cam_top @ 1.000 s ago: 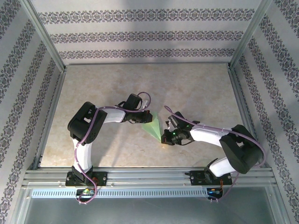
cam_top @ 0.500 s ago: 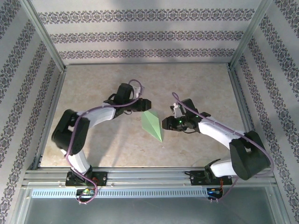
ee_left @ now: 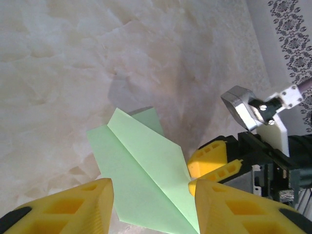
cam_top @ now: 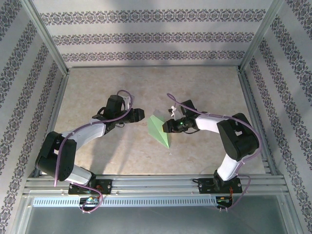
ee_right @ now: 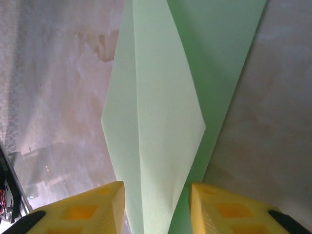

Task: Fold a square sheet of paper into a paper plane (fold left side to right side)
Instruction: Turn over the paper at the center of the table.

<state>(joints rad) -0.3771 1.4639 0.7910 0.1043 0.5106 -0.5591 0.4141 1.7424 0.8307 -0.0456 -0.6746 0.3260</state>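
Note:
The paper plane (cam_top: 158,129) is a pale green kite-shaped dart lying on the marble table, its sharp tip toward the near edge. One lighter flap stands slightly raised along the centre crease (ee_right: 161,112). My left gripper (cam_top: 141,114) hovers just left of the plane and apart from it, open. In the left wrist view the plane (ee_left: 141,170) lies ahead between the yellow fingers (ee_left: 73,207). My right gripper (cam_top: 166,126) sits at the plane's right edge, open. Its jaws straddle the raised flap with a gap on each side.
The marble tabletop (cam_top: 204,92) is bounded by aluminium rails and patterned walls (cam_top: 146,39). The right gripper's yellow fingers (ee_left: 214,158) and silver camera housing (ee_left: 241,105) sit just beyond the plane in the left wrist view.
Both grippers were shut and pressed onto the plane; now both stand open. The left arm has drawn back to the left, and the right gripper has moved up to the plane's right edge.

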